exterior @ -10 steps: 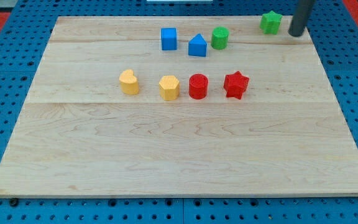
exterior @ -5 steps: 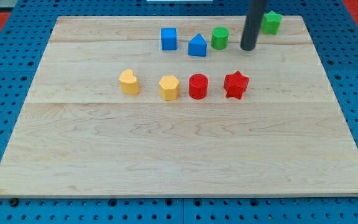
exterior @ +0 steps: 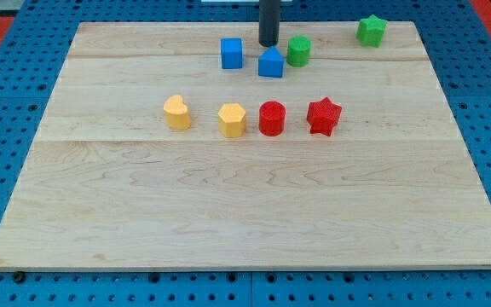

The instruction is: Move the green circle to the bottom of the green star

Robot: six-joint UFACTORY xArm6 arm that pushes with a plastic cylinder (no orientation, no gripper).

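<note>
My tip [exterior: 268,44] — no claw to open or close — has swept left along the table's [exterior: 228,205] top edge, past the green star [exterior: 370,31], now just left of the green circle [exterior: 299,51] — poised to push rightward.

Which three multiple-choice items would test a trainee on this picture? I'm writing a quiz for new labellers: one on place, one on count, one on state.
1. Where is my tip?
A. Just above the blue house-shaped block, left of the green circle
B. Beside the red star
C. At the board's bottom edge

2. How many green blocks are on the board?
A. One
B. Two
C. Three

3. The green circle and the green star are:
A. Touching
B. Stacked
C. Apart

Answers: 1 A, the rod ends just above the blue house-shaped block. 2 B, only the circle and star are green. 3 C, bare wood separates them, the star lying toward the view's top right.
</note>
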